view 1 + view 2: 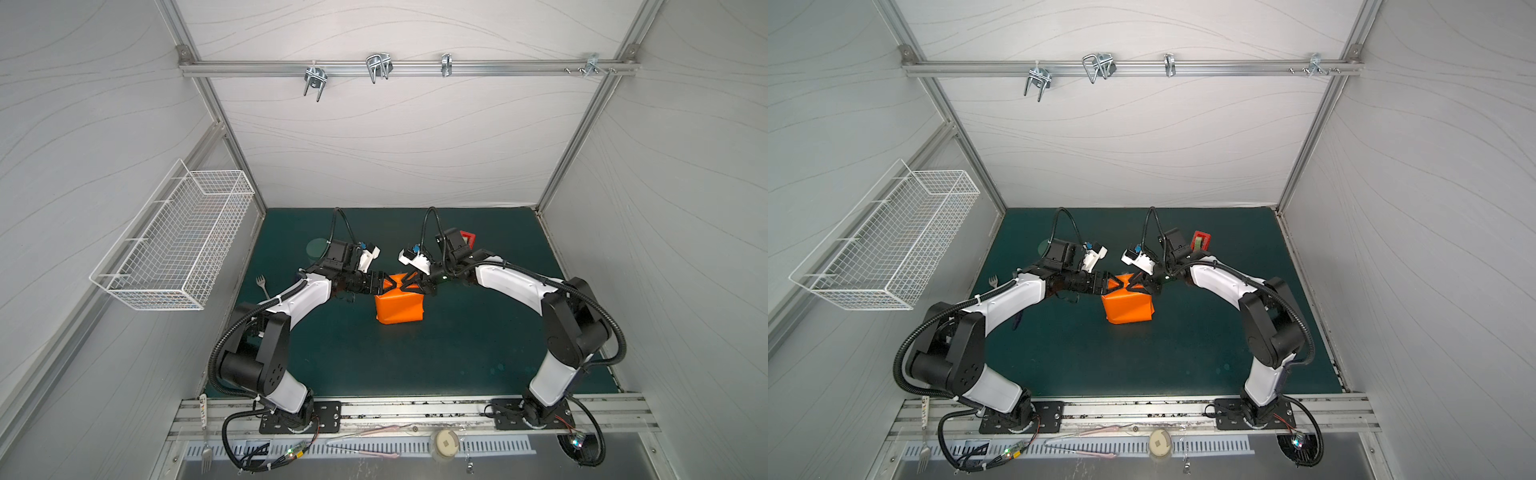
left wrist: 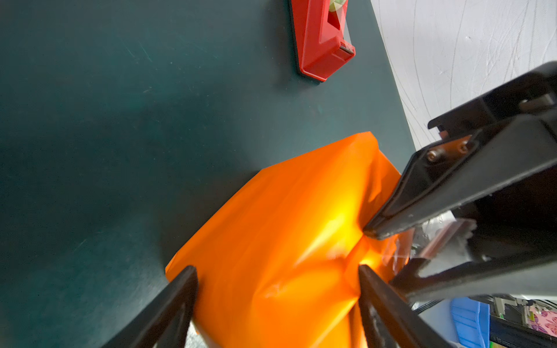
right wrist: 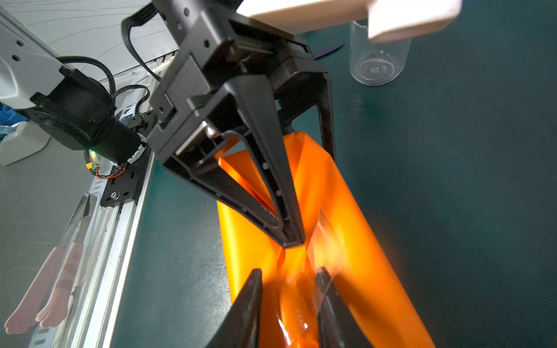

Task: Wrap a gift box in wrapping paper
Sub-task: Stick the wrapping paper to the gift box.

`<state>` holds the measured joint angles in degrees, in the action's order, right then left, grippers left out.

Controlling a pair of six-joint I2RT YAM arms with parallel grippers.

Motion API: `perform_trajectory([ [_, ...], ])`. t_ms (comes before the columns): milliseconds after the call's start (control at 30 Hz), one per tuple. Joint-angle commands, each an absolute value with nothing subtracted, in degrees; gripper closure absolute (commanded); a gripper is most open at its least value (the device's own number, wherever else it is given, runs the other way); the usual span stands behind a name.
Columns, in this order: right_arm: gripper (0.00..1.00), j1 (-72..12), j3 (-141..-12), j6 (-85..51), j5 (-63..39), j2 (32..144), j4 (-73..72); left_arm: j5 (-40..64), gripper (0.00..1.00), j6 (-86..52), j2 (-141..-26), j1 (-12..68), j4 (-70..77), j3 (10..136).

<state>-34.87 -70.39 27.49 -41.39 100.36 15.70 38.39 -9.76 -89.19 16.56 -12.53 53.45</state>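
The wrapping paper [image 1: 399,309] [image 1: 1129,309] is a glossy orange sheet folded into a squat parcel in the middle of the green mat. The gift box is hidden under it. My two grippers meet over the parcel's far top edge. The left gripper [image 1: 388,284] [image 2: 278,286] comes from the left, jaws wide apart, straddling a creased stretch of paper [image 2: 286,241]. The right gripper [image 1: 409,282] [image 3: 289,289] comes from the right, jaws a narrow gap apart, with a raised paper fold [image 3: 361,271] and clear tape [image 2: 446,238] between them.
A red tape dispenser [image 1: 467,239] [image 2: 322,39] stands behind the right arm. A clear jar [image 3: 376,63] stands at the back left, with a fork [image 1: 261,282] near it. A white wire basket [image 1: 174,257] hangs on the left wall.
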Motion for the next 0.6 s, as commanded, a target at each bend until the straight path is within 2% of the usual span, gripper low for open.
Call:
perform_trajectory([
  [0,0.65,-34.8,-71.3,29.2,-39.4,102.8,20.8,36.1,0.18,-8.7,-91.8,16.9,-15.6,53.7],
  [500,0.52,-34.0,-76.0,30.6,-39.7,105.8,23.3,36.5,0.19,-8.8,-91.8,16.8,-15.6,53.3],
  [567,0.46,-33.9,-76.1,30.8,-39.3,106.0,23.4,36.6,0.19,-8.8,-91.7,16.8,-15.7,53.3],
])
